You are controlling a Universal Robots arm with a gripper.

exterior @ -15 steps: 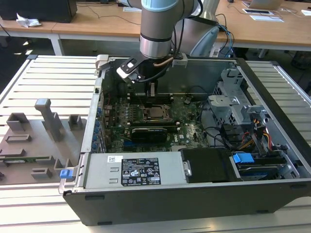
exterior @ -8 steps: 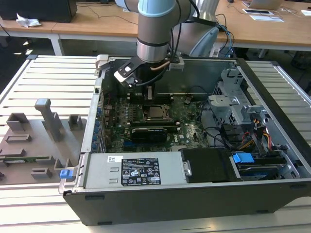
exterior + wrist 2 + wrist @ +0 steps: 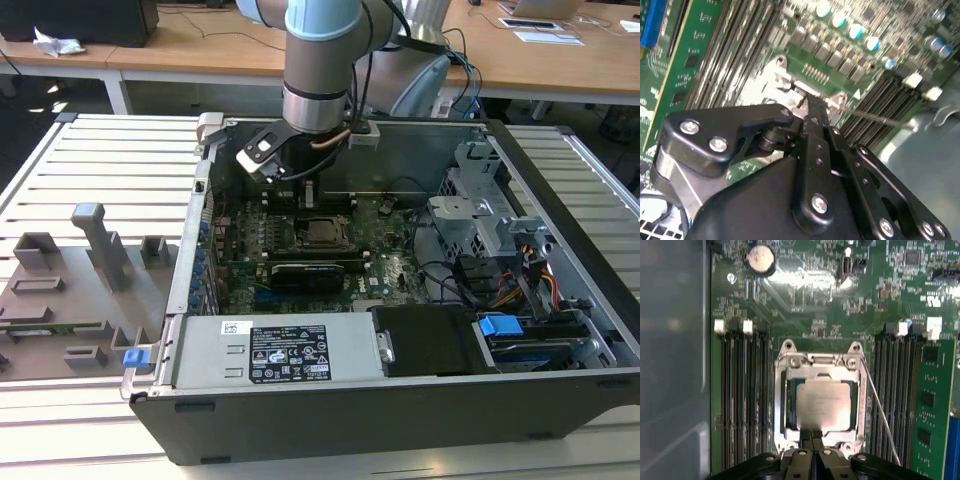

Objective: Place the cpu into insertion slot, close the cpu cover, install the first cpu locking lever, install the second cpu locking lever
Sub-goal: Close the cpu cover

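first wrist view: the small flat square grey-topped cpu [image 3: 822, 402] is seen seated in the dark square insertion slot [image 3: 791, 410] mid-board on the green motherboard [image 3: 805, 305], framed by the thin silver hinged cpu cover [image 3: 780, 405] lowered over it. the black gripper [image 3: 811, 436], jaws together and empty, is set at the cover's edge, judged to press it flat; a thin wire lever [image 3: 879, 410] stands unlatched alongside.

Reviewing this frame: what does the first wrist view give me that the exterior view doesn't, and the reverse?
First wrist view: the cpu framed by the closed cpu cover, a thin lever wire slanting beside it, a coin cell, and the gripper with fingertips together by the cover's edge. Exterior view: the open computer case, its power supply, and grey fixtures on the slatted table. Both: the cpu and the green motherboard.
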